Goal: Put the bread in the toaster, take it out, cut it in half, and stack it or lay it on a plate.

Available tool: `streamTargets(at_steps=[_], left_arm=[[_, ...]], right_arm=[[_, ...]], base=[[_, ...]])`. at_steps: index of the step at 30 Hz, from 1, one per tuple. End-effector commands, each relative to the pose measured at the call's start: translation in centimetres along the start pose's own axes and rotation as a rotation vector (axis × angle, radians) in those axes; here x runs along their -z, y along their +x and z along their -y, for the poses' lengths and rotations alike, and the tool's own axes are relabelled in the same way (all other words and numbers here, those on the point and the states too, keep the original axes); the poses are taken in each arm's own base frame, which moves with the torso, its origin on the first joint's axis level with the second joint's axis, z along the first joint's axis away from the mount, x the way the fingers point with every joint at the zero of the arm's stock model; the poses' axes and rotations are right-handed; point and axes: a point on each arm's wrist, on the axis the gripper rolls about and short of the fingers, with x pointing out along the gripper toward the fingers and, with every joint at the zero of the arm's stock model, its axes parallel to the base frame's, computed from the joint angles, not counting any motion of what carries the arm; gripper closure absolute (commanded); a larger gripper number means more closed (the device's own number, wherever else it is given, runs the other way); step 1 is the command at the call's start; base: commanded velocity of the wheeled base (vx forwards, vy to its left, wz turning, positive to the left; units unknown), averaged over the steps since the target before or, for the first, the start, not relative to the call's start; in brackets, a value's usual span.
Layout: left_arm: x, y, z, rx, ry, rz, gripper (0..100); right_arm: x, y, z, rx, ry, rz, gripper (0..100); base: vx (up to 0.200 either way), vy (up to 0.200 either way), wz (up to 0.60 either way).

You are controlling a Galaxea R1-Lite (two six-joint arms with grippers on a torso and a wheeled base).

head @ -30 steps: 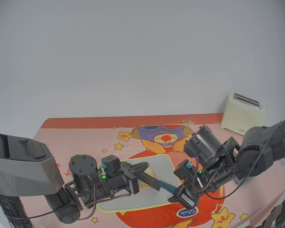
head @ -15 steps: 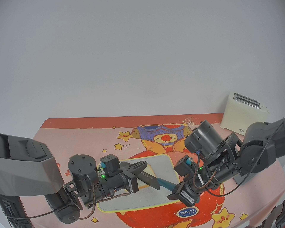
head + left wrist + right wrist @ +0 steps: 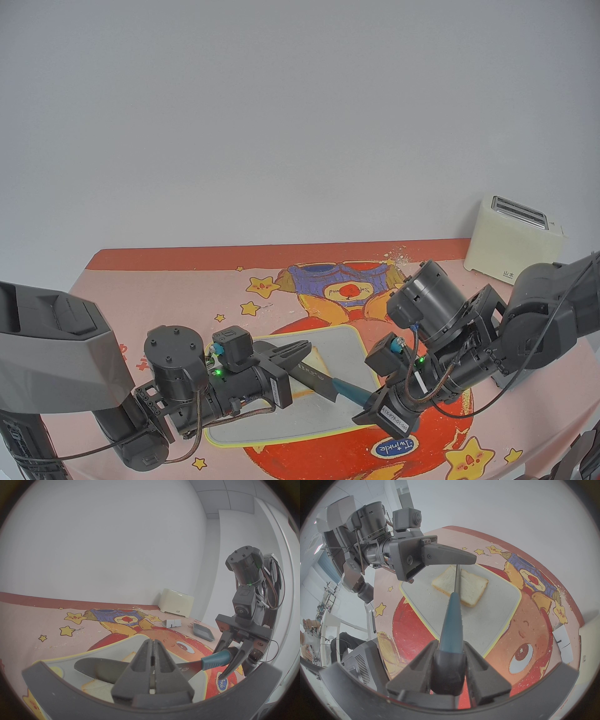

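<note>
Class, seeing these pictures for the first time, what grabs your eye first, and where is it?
The teal-handled knife, gripped by the right hand, lies blade-down across a slice of bread on the grey cutting board at the table's near middle. The left hand, shut, is poised just over that slice. A cream toaster stands at the table's far right corner.

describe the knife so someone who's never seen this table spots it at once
On the cartoon mat lies a pale board with a yellow edge, bread on it. The knife crosses the bread, its handle in the right gripper. Nothing else there has a teal handle and dark blade.
</note>
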Motion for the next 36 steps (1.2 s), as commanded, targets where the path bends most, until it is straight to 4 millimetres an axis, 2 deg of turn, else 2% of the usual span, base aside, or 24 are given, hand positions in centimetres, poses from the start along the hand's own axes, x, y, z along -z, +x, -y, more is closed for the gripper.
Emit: streamTargets(at_steps=[1,5,10,17,20,27,36], left_arm=[[-0.6,-0.1,0.2,0.009,0.006,0.038,100],[-1.2,-0.3,0.4,0.016,0.010,0.058,100],[-2.9,-1.3,1.0,0.049,0.019,0.116,100],[-7.6,-4.0,2.7,0.129,0.035,0.295,100],[-9.0,-4.4,3.0,0.138,0.043,0.355,100],[-9.2,-4.3,3.0,0.138,0.047,0.361,100],[-8.8,-4.2,2.9,0.133,0.049,0.347,100]], right_arm=[[0.0,0.1,0.0,0.014,0.000,-0.002,100],[0.0,-0.2,0.0,0.026,-0.001,0.003,100],[0.1,-0.6,0.0,0.028,-0.002,0.010,100],[-0.1,-0.7,-0.4,0.027,-0.011,0.018,100],[-0.4,-0.6,-0.4,0.029,-0.014,0.032,100],[-1.6,-0.7,-0.4,0.111,-0.029,0.131,100],[-3.1,-3.6,-1.7,0.325,0.128,0.312,100]], base=[[0.000,0.000,0.00],[0.000,0.000,0.00],[0.000,0.000,0.00],[0.000,0.000,0.00],[0.000,0.000,0.00],[0.000,0.000,0.00],[0.000,0.000,0.00]])
